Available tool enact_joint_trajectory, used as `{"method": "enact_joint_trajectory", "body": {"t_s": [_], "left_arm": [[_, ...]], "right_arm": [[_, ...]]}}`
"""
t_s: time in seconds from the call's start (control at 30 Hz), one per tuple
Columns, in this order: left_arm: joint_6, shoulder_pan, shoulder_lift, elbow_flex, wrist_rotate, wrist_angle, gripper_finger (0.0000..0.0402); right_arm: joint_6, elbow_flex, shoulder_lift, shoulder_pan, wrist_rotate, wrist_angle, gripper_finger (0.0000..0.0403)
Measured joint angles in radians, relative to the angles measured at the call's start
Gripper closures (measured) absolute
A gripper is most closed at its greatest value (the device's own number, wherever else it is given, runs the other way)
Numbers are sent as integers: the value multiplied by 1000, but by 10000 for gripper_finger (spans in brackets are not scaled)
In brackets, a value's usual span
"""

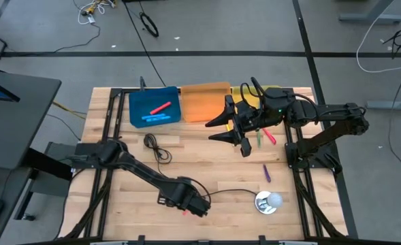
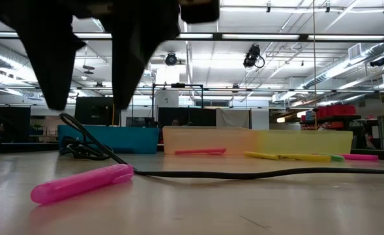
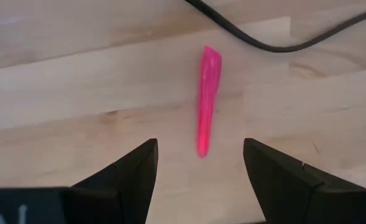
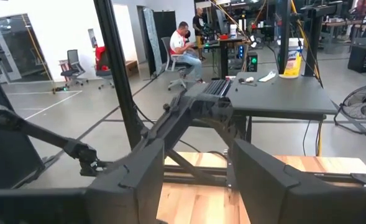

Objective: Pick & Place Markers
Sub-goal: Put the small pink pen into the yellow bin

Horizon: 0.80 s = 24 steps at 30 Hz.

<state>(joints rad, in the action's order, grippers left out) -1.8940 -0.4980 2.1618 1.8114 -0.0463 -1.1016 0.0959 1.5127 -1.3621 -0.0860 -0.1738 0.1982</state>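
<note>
My left gripper [image 3: 198, 163] hangs unclenched over the slim pink plastic marker [image 3: 208, 99]. Descending off-centre, I might roll it away.

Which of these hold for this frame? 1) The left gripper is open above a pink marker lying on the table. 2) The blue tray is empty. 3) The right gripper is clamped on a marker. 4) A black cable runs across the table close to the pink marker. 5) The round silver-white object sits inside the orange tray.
1) True: the left gripper is open over the pink marker, which lies flat on the table.
2) False: the blue tray holds a red marker.
3) False: the right gripper is open and holds nothing.
4) True: the black cable passes just beyond the marker's far end.
5) False: the round silver-white object rests on the table, far from the orange tray.
</note>
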Motion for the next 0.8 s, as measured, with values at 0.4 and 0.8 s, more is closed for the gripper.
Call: {"method": "enact_joint_trajectory", "body": {"t_s": [0.4,0.8], "left_arm": [[45,2,103,-1,9,56,159],[64,2,138,1,2,79,199]], "right_arm": [[-6,0,0,0,0,3,215],[6,0,0,0,-2,22,215]]}}
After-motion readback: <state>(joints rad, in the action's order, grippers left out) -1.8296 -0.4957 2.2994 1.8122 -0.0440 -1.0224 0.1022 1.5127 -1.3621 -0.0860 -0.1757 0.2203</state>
